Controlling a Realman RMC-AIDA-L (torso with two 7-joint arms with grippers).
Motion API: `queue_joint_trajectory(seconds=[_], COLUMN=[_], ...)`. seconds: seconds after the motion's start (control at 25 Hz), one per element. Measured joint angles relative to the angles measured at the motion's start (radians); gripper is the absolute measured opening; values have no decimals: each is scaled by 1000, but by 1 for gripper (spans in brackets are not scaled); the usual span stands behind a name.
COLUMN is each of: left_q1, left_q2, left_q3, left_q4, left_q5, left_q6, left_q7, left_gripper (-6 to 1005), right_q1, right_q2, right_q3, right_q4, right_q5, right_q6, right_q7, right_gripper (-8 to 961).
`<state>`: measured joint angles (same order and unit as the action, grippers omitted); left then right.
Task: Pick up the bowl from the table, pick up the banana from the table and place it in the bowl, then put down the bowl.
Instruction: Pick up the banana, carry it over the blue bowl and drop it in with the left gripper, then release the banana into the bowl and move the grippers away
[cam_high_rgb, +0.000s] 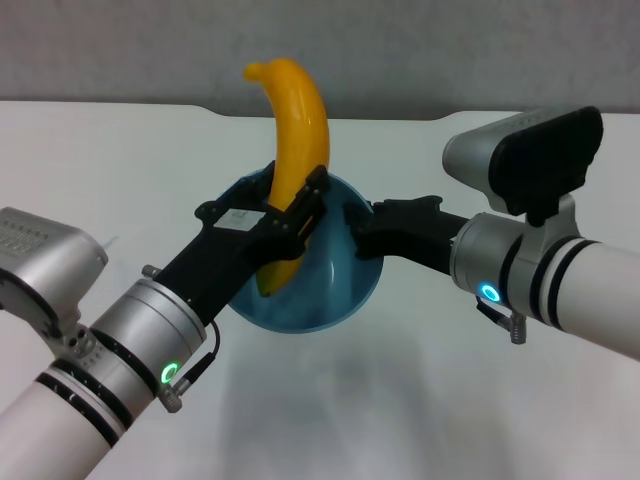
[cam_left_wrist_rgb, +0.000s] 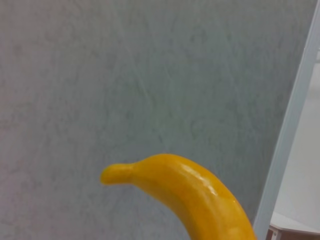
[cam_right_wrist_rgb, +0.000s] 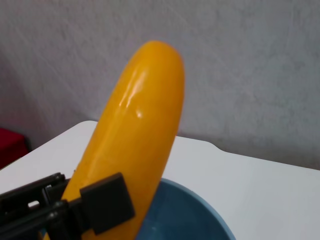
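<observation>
The banana (cam_high_rgb: 293, 150) stands nearly upright at the centre of the head view, a smooth, glossy yellow-orange curve with a stubby stem end hooking toward the upper left; its lower end dips inside the bowl (cam_high_rgb: 330, 290), while its upper half rises above the rim against the grey wall (cam_high_rgb: 450, 50); no sticker, label or writing shows on its skin. The left gripper (cam_high_rgb: 296, 222), coming in from the lower left, is clamped on the banana's lower middle, one black finger pressed on each side; in the right wrist view a square black pad (cam_right_wrist_rgb: 107, 202) lies flat on the fruit. The bowl is a deep, plain light-blue plastic one, tilted so its hollow faces the camera, lifted above the white surface (cam_high_rgb: 100, 160) with a soft shadow beneath it; the right gripper (cam_high_rgb: 362, 228), reaching in from the right, is closed on the bowl's right rim. No brand marks are legible anywhere; a pale plate on the left gripper's body is too small to read.
</observation>
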<state>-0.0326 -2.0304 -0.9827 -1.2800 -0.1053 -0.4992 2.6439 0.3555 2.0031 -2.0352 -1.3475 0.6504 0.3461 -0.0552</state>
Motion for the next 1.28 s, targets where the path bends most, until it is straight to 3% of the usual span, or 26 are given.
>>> queue_joint_trajectory(seconds=[0.36,0.64,0.84,1.0,1.28], left_q1=[5,10,32,51,41], left_q2=[0,1,2,1,-1], left_q3=[-1,-5,-50,-122,-245], left_q4=[1,2,-10,-42,-138], left_q5=[-3,-4,5,11,85], left_q6=[0,1,23,147,558], left_q7=[-3,-3,-4,-7,5], left_gripper=[551,632,804,875,897], right_q1=[-21,-34,-43,-29,84], right_q2=[-1,-1,-1,-3,-3], right_q3=[19,33,50,92,166], right_q4=[-18,-23,-4,22,79], right_q5=[-1,-2,-5,-6,-7], right_q6=[-1,1,7,69,242], right_q7=[-8,-17,-18,-18,-18], right_gripper=[52,53,53,54,54])
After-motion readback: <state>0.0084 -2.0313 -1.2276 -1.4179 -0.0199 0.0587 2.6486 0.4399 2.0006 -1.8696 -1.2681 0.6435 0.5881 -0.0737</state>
